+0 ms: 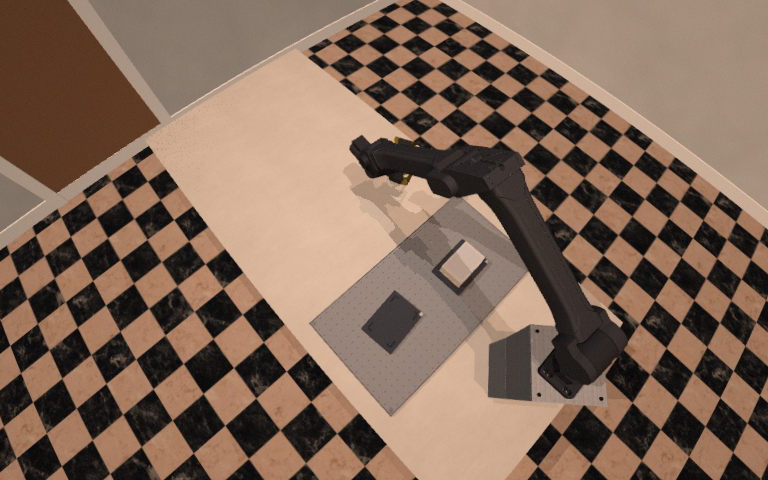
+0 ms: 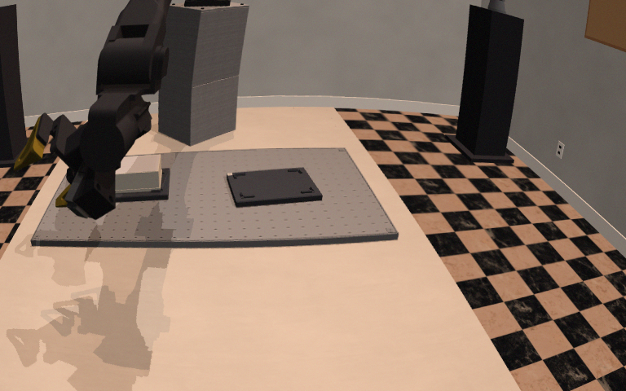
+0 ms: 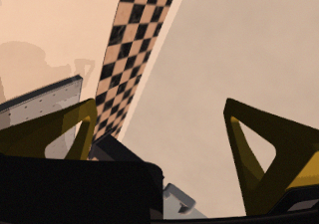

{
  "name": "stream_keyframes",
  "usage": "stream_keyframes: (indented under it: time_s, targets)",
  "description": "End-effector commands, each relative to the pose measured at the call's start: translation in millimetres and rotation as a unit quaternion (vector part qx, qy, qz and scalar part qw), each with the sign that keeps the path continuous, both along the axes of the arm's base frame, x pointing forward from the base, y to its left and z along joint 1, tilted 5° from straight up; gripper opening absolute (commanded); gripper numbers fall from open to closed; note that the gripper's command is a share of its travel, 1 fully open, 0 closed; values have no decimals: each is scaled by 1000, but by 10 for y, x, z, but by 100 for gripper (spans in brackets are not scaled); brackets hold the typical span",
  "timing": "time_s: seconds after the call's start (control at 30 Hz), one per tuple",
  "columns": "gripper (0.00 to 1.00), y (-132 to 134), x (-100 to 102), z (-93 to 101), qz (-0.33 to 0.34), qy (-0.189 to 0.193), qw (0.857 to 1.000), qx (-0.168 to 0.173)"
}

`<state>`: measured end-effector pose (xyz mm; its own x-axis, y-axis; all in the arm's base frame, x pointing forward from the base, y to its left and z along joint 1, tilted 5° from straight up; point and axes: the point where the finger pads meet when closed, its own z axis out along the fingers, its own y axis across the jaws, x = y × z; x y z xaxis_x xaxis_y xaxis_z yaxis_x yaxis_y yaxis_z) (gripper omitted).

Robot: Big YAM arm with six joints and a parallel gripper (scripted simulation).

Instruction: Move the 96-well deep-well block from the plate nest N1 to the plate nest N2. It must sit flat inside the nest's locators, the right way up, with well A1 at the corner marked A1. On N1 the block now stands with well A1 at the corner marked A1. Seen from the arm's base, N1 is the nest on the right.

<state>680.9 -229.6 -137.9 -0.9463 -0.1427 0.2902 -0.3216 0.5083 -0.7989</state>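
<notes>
Top view: on the grey perforated breadboard plate lying on the pale wooden desk, 2 flat black plate nests sit apart. Nest N1 carries the whitish 96-well deep-well block, upright within its locators; nest N2 has nothing in it. The black arm's tool hangs beyond the plate's far edge, well apart from the block.

Exterior view: the block sits on N1, partly behind the arm's wrist; the tool shows its yellow fingers spread.

Wrist view: both yellow fingers stand fully apart, holding nothing.
</notes>
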Motion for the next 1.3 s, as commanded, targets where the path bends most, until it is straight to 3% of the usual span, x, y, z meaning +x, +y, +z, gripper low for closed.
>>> stream_keyframes:
  time_s: [0.0, 0.07, 0.1, 0.2, 0.23, 0.33, 0.47, 0.67, 0.8, 0.87, 1.27]
  targets:
    - [100, -254, 69, 430, -40, -79, 996, -3]
    - [100, -258, 72, 440, -41, -79, 996, -4]
    - [100, -280, 214, 580, -41, -97, 994, -7]
    - [100, -280, 224, 600, -40, -96, 995, -6]
    - [100, -258, 33, 394, -49, -90, 995, 6]
    - [100, -251, -15, 356, -57, -97, 994, 15]
    - [100, -273, -150, 219, -92, -145, 984, 49]
    - [100, -277, -366, 31, -123, -179, 973, 76]
    - [100, -263, -530, -90, -163, -217, 956, 108]
    - [100, -263, -530, -90, -163, -217, 956, 108]
    - [100, -172, -1046, -413, -277, -305, 892, 184]
